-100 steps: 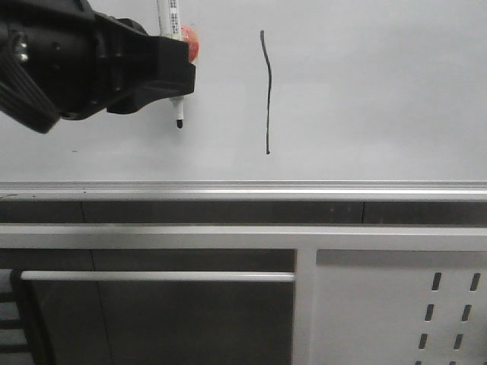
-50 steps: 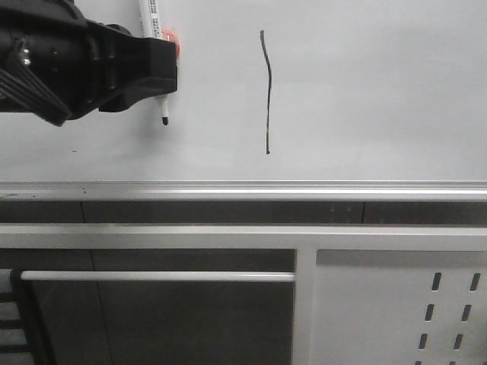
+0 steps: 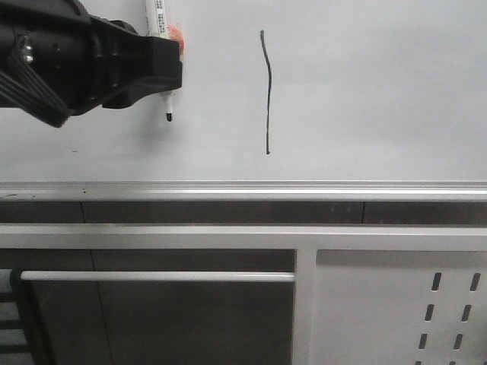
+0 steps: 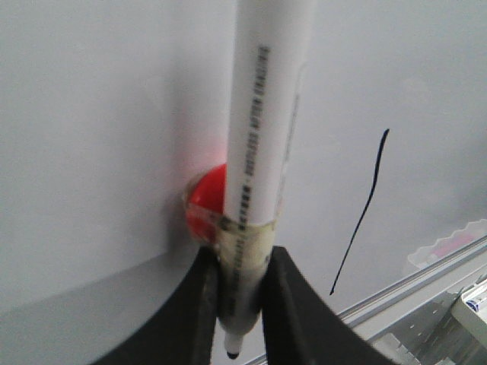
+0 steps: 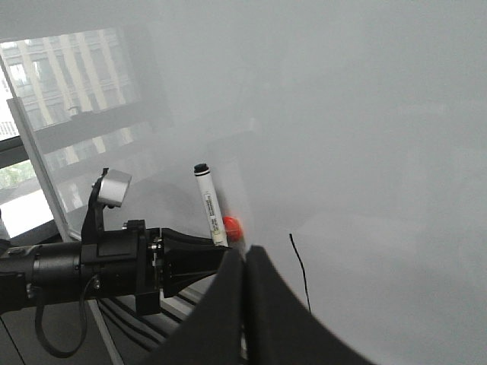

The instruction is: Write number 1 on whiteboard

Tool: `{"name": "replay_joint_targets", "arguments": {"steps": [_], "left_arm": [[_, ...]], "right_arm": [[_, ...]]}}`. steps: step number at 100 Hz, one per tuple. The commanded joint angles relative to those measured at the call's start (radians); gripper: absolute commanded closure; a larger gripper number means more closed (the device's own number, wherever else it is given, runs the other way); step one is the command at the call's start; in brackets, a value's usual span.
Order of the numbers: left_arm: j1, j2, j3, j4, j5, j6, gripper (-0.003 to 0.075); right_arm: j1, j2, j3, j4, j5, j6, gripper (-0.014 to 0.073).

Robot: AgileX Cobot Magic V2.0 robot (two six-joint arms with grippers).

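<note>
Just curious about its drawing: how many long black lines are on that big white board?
1. The single stroke, the number 1, runs vertically on the whiteboard, right of the marker gripped in the left hand. The arm may hide more.

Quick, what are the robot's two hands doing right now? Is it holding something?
Left gripper: closed on the white marker pen, tip pointing down, beside the number 1.
Right gripper: fingers shut together, holding nothing.

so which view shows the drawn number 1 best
The front view: the number 1 runs whole and sharp on the whiteboard. The left wrist view shows it slanted beside the marker; in the right wrist view the fingers hide its lower end.
</note>
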Motion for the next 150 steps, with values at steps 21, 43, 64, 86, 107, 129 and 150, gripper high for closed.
{"name": "replay_joint_targets", "arguments": {"steps": [21,43,64,86,107,129,150], "left_arm": [[0.003,-0.025,-0.033,-0.044,0.001,-0.01,0.0738],[0.003,-0.025,-0.033,-0.048,-0.001,-0.01,0.0738],[0.034,-0.025,-0.033,-0.064,-0.001,-0.062,0.0738],[0.052,-0.025,-0.033,-0.051,-0.001,-0.081,0.0738],[0.052,-0.025,-0.033,-0.051,-0.001,-0.081,0.0738],[0.039,-0.025,-0.033,-0.038,-0.001,-0.081,0.0738],[0.032,-0.025,-0.033,-0.038,-0.001,-0.081,0.0738]], "right_arm": [[-0.001,0.006,-0.024,-0.024,0.036,-0.011,0.0665],[-0.001,0.006,-0.024,-0.022,0.043,-0.011,0.0665],[-0.001,0.006,-0.024,-0.018,0.048,-0.011,0.0665],[-0.001,0.006,-0.024,-0.016,0.048,-0.011,0.0665],[-0.001,0.006,-0.024,-0.016,0.048,-0.011,0.0665],[-0.001,0.006,-0.024,-0.016,0.048,-0.011,0.0665],[-0.001,0.006,-0.024,-0.016,0.048,-0.011,0.0665]]}}
